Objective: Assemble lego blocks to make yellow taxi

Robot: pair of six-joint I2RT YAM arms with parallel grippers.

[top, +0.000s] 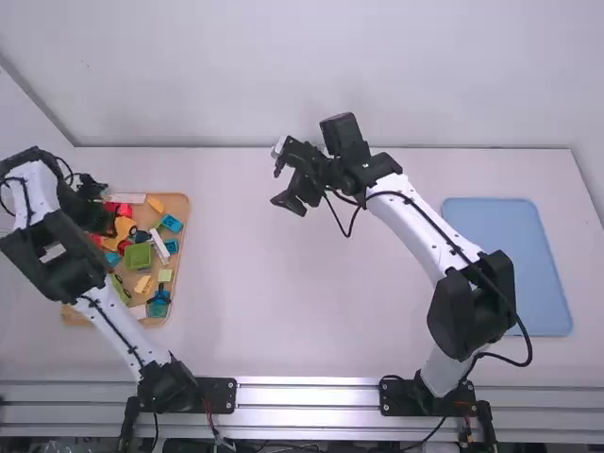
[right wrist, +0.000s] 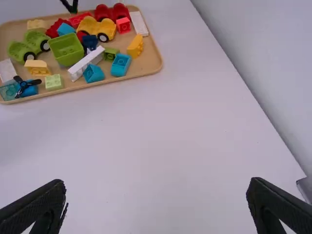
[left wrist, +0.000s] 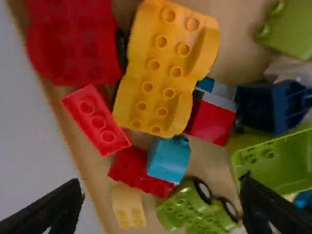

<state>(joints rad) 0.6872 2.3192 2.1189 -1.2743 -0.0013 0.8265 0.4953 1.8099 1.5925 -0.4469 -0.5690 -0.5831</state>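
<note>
White table [top: 311, 321] against pale wall [top: 226, 66]; wooden tray [right wrist: 156, 61] of toy bricks on table's left side. Yellow car base [left wrist: 158, 73], probable taxi start, sits in tray, studs up, close beside red car base [left wrist: 73, 44]. Left gripper [left wrist: 162, 185] over tray, fingers spread, nothing between. Right gripper [right wrist: 158, 183] above table, also spread and empty. Likely step: pick yellow base. Best line fingers across its narrow width, avoid red neighbour, descend straight, squeeze evenly, lift level.
</note>
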